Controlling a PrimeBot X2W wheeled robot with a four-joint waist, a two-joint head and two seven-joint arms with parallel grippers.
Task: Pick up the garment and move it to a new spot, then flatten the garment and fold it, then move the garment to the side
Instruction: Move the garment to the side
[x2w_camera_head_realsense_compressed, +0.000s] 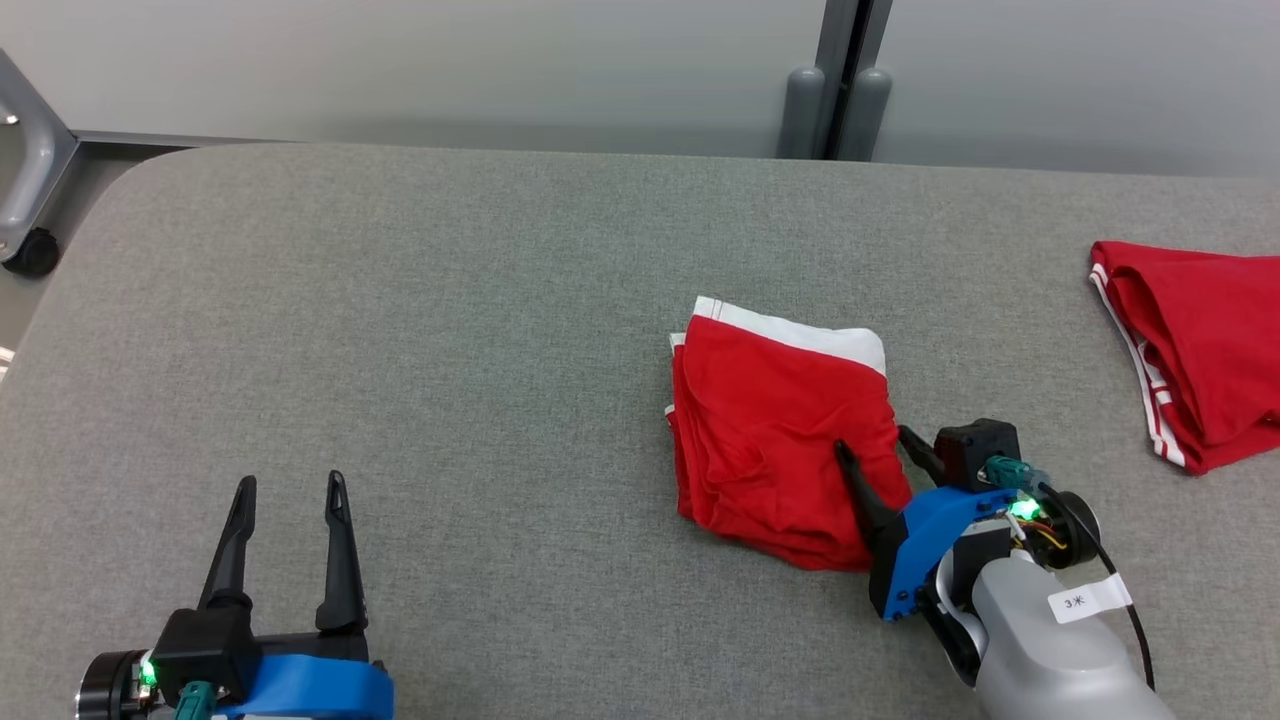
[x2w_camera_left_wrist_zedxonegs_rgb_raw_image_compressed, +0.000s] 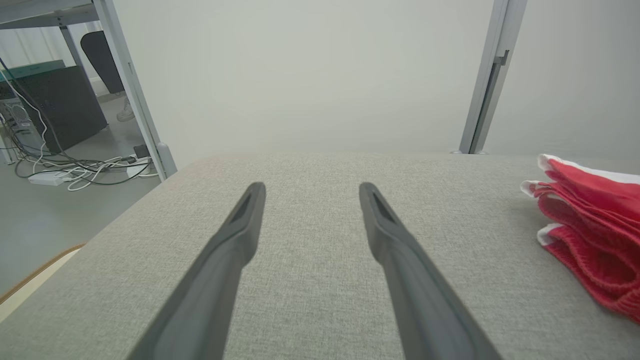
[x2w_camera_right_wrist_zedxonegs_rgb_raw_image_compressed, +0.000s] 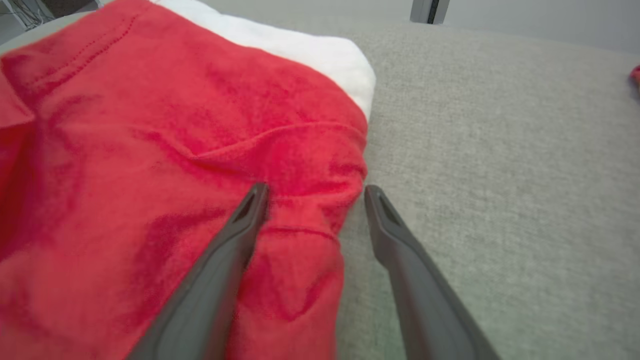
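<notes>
Right gripper sits wide open astride the right edge of the folded red shorts, mid table, gripping nothing. Folding looks done; only the shift sideways seems left. Left gripper idles open too.

We see a grey fabric-topped table. At its far right edge lies a rumpled red cloth with white stripes. Beyond the far side a grey post splits the pale wall. Off the left corner, a black caster and tangled cables lie on the floor.
</notes>
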